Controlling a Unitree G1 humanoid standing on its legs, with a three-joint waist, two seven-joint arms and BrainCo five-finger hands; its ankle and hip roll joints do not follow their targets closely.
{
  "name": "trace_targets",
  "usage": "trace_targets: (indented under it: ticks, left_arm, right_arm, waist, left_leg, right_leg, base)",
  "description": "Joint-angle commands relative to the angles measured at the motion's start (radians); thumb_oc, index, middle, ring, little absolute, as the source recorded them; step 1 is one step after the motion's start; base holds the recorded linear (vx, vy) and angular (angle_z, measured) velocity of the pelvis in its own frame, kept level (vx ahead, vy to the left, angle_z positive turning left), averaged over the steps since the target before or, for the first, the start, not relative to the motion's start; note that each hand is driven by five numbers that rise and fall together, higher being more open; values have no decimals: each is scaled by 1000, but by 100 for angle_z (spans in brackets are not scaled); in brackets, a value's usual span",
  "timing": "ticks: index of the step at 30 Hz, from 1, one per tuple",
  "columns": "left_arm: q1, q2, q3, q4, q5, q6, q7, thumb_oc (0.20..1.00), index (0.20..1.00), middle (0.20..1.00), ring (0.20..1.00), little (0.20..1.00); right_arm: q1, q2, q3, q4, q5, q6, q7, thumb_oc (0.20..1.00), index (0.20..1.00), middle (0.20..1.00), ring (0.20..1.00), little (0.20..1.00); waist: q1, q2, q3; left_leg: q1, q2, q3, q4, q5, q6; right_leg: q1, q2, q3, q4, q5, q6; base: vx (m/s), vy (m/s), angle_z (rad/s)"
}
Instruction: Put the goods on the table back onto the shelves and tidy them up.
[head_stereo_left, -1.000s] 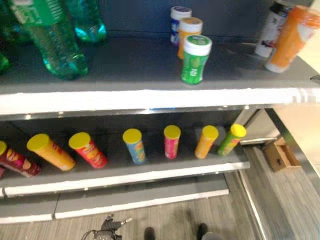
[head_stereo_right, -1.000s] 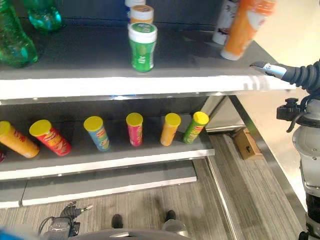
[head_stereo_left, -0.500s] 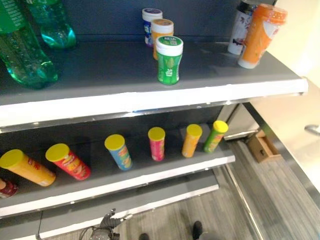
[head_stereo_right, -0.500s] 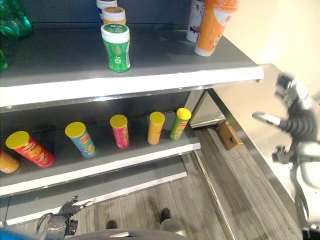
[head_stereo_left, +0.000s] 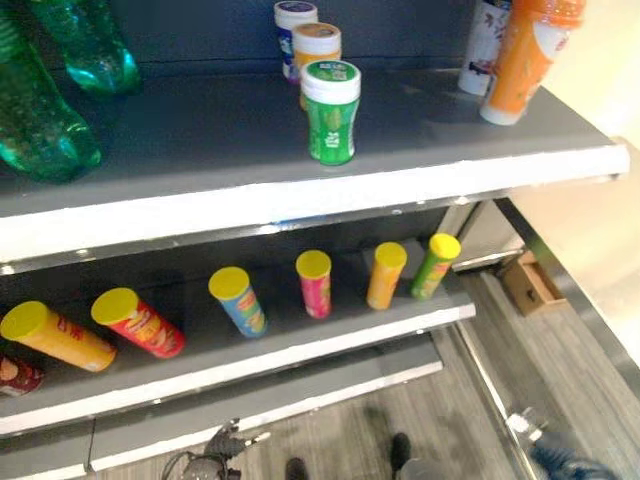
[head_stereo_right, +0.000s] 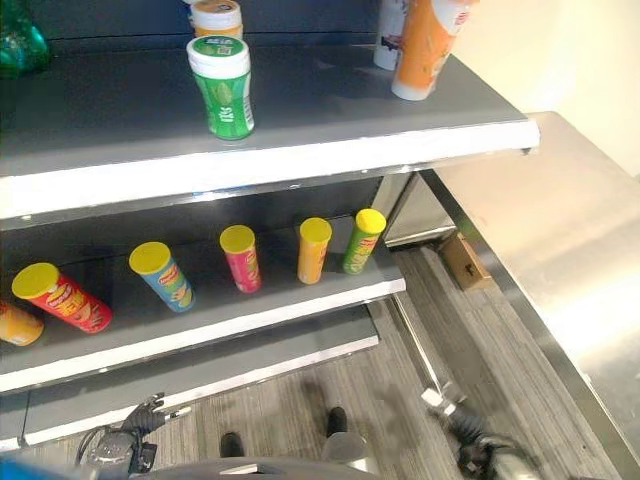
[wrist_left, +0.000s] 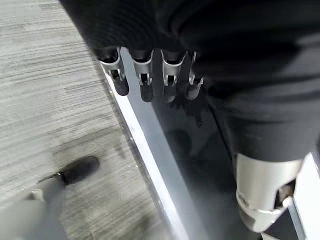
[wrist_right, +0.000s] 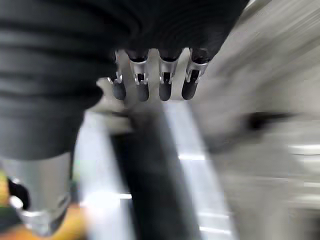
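On the upper shelf a green jar stands in front of an orange jar and a blue-white jar. An orange bottle and a white bottle stand at its right end, and green bottles at its left. Several chip cans stand on the lower shelf, among them yellow, red, blue, pink, orange and green. My right hand hangs low near the floor, its fingers relaxed and holding nothing. My left hand also hangs empty with relaxed fingers.
A steel table top runs along the right of the shelves. A small cardboard box sits on the floor under its edge. Grey plank floor lies in front of the shelf base.
My right hand has dropped from beside the upper shelf's right end to low near the floor. The camera has shifted a little; the goods have not moved.
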Motion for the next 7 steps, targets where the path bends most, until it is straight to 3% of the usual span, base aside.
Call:
trace_targets:
  ticks: [1,3,7]
  left_arm:
    - [-68,26,14,27,11,-11,36,1000,1000,1000,1000,1000]
    - [-77,15,9,43,-2,-15,65,1000,1000,1000,1000,1000]
    - [-84,-2,-4,77,-6,-19,83,1000,1000,1000,1000,1000]
  right_arm:
    - [-138,58,-72,119,-105,-74,-161,1000,1000,1000,1000,1000]
    - [-186,113,-72,277,-192,-66,-238,1000,1000,1000,1000,1000]
    - [-228,137,-63,365,-233,-60,-286,1000,1000,1000,1000,1000]
  waist:
    - [28,-4,44]
    - [37,3,44]
    - [47,12,44]
  left_leg:
    - [5,16,22,116,-129,-4]
    - [1,16,10,123,-133,0]
    - [-1,17,2,129,-138,1]
  right_leg:
    - [10,-73,-17,107,-107,70]
    - [14,-74,-30,111,-112,67]
    - [21,-72,-40,113,-121,63]
  base:
    - [-2,-25,15]
    - [12,-29,12]
    - [20,-18,19]
